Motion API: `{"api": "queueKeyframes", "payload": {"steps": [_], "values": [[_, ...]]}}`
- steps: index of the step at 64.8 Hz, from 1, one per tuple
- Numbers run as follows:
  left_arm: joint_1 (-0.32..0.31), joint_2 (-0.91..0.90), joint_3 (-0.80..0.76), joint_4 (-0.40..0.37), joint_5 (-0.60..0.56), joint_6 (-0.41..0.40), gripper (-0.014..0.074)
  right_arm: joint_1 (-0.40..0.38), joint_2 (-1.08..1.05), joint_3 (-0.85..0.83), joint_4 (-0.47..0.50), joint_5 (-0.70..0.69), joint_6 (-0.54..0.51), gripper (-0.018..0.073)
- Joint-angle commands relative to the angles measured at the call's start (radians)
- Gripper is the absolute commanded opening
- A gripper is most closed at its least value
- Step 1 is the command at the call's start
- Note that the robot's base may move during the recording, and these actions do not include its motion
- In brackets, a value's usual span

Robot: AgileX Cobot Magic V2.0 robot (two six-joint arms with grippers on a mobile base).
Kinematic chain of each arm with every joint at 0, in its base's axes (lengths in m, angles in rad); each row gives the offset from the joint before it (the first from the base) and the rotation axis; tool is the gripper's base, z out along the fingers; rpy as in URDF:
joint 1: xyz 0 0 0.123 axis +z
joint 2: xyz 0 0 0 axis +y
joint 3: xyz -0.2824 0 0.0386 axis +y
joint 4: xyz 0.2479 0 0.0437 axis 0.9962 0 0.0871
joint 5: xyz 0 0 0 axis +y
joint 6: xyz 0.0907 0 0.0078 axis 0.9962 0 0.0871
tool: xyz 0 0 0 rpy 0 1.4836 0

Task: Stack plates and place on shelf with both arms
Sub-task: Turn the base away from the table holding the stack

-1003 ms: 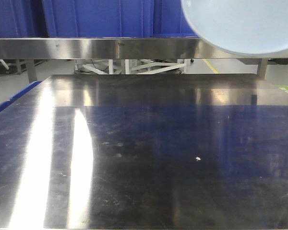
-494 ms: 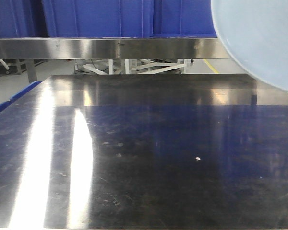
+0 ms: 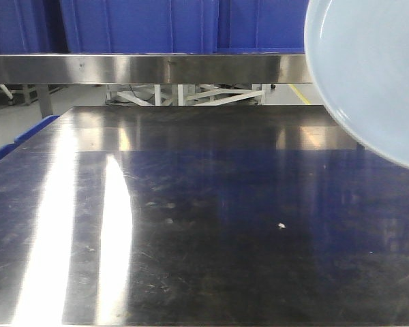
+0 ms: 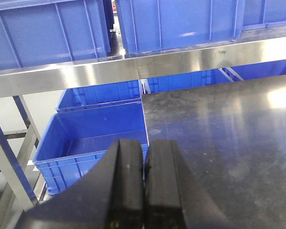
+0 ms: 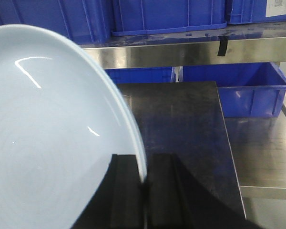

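A pale bluish-white plate hangs tilted in the air at the top right of the front view, partly in front of the steel shelf. In the right wrist view my right gripper is shut on the rim of this plate, which fills the left half of that view. I cannot tell whether it is one plate or two stacked. My left gripper is shut and empty, above the left edge of the steel table. Neither gripper shows in the front view.
Blue crates stand on the shelf across its whole width. More blue crates sit beside the table on the left and on the right. The steel tabletop carries only a small white speck.
The plate has moved right and lower in the front view and tilted more upright; it now covers the right end of the shelf edge.
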Motion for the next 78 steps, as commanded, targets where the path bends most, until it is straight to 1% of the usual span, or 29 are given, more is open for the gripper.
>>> {"api": "queueKeyframes", "payload": {"steps": [1,78], "values": [[0.002,0.003,-0.029,-0.002,-0.087,-0.01,0.0083,-0.006,0.002,-0.033,0.0,-0.092,-0.002,0.0055],[0.002,0.003,-0.029,-0.002,-0.087,-0.01,0.0082,-0.006,0.002,-0.033,0.0,-0.091,-0.002,0.0055]]}}
